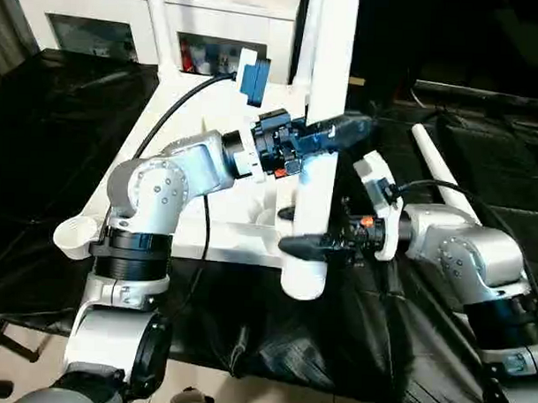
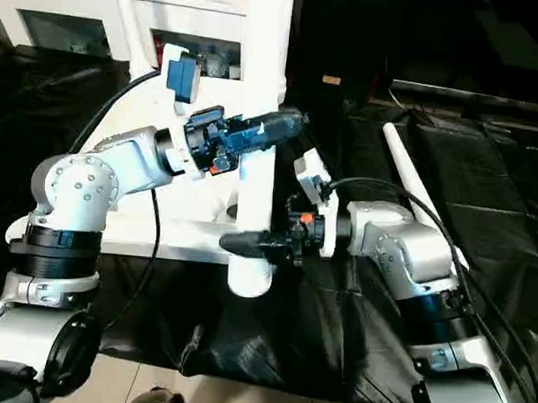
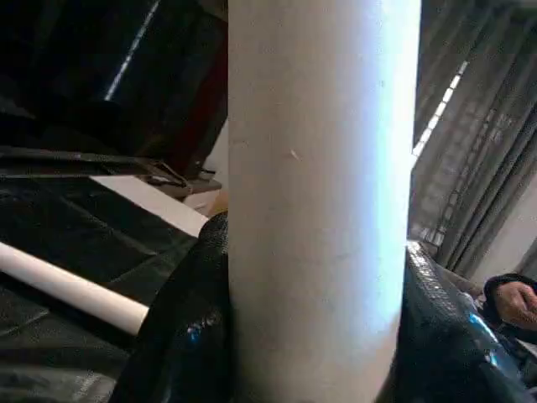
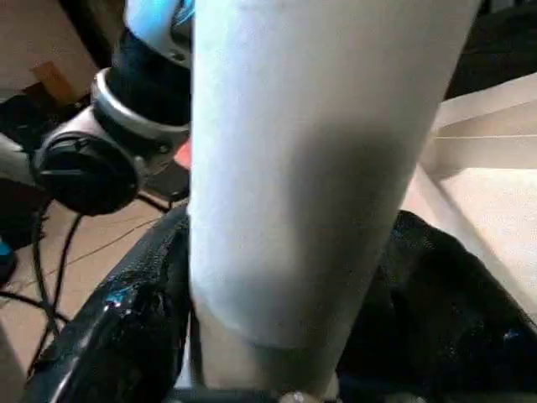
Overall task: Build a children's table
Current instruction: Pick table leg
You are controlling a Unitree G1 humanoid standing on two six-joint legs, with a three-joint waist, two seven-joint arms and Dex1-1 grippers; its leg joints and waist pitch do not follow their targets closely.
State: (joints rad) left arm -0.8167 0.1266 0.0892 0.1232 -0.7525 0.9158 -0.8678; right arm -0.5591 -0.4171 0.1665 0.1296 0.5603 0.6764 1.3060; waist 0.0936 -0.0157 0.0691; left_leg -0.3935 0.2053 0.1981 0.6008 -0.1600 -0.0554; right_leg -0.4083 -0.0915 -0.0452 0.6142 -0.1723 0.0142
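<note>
Since your left gripper (image 1: 329, 133) is clamped on the upright leg (image 1: 320, 141) and the right gripper (image 1: 307, 243), just below it, straddles the same leg with its grip unclear, you're maybe halfway: tabletop (image 1: 178, 145) upside down behind them, another leg (image 1: 438, 168) loose beyond the right gripper.

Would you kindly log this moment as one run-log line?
stage: seating leg | left gripper: gripping upright leg | right gripper: around leg lower down | tabletop: upside down | spare leg: on black cloth
</note>
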